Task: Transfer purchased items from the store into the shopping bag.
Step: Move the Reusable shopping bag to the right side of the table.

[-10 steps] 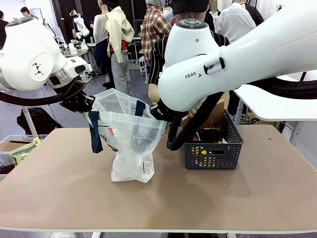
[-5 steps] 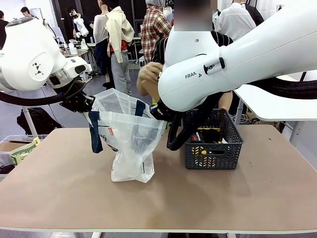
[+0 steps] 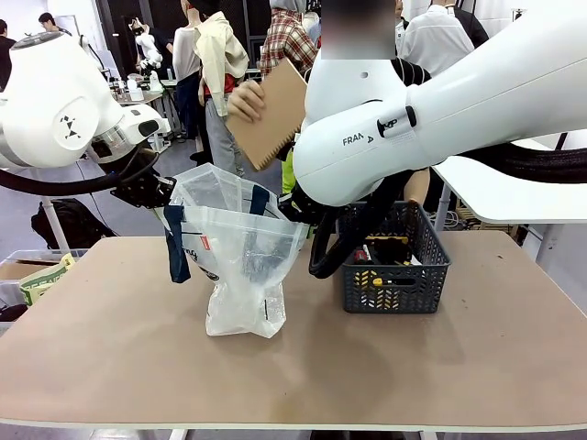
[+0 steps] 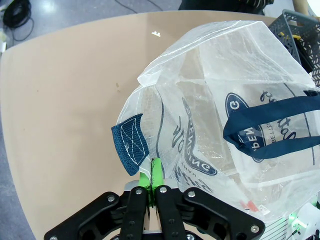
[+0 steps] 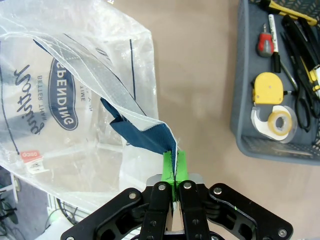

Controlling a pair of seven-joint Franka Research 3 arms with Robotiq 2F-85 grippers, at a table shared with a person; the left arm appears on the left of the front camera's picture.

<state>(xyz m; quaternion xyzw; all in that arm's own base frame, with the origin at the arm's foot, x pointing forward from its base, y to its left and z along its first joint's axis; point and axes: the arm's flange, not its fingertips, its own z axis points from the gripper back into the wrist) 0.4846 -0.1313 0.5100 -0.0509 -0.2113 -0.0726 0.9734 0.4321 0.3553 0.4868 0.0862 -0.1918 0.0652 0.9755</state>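
Bag-filling looks barely begun: shopping bag stands open at centre left of the front view on the table; whether anything lies inside I cannot tell through the plastic; dark grey basket, right of centre, holds a yellow tape measure, a tape roll and a screwdriver, so most of the transfer seems left to do; a person's hand, upper centre, holds a flat brown card tilted above the bag's mouth; left gripper and right gripper, jaws pinched tight on opposite rims beside the navy handles, spread the mouth from either side.
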